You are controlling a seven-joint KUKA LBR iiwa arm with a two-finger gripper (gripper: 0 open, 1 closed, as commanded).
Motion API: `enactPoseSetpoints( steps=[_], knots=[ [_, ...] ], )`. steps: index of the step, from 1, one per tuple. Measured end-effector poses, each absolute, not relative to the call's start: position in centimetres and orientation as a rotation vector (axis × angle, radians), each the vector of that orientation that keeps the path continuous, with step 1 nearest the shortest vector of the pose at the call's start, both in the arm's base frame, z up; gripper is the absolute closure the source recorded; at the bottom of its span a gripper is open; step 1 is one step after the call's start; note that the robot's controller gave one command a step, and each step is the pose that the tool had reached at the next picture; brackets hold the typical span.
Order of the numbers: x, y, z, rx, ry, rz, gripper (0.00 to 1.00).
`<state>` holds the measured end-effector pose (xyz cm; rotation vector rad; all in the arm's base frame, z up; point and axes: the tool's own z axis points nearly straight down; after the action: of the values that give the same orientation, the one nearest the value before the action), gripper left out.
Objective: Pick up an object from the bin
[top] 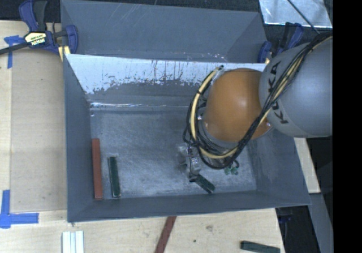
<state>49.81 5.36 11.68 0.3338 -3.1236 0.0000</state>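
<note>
**Bin**. Grey metal, rectangular, with sloping walls. The far wall is seen to be scratched and streaked, and the floor is dull and speckled. Few things are contained, and they are spread thinly rather than heaped.

**Arm**. Silver-grey and heavy-bodied, it is entered from the right rim and bent downward over the right half of the floor. Its last segment is pointed down and toward the bin's front wall, so that the wrist is carried above the floor just right of the middle.

**Orange cover**. A rounded dome fixed at the wrist, by which much of the bin's right rear part is hidden.

**Cables**. Yellow and black, they are looped round the left side of the cover and gathered in under it above the claw.

**Claw**. Small, grey and metallic, it is held low, close to the floor and near the front wall. Whether it is set wide or narrow cannot be told, and nothing is seen to be held.

**Red-brown bar**. Long and flat, it is laid lengthwise along the left wall.

**Dark green bar**. Shorter, it is laid just beside the red-brown bar on its right and parallel to it.

**Dark green piece**. Short and slanted, it is laid on the floor directly before the claw's tip by the front wall. Contact cannot be judged.

**Small green bit**. It is found under the cables, to the right of the claw.
</note>
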Motion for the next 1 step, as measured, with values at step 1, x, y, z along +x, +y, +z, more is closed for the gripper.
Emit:
enactPoseSetpoints(
  steps=[1],
  knots=[
    [51.34, 5.90, 13.98, 0.300, -3.135, 0.000, 1.00]
  ],
)
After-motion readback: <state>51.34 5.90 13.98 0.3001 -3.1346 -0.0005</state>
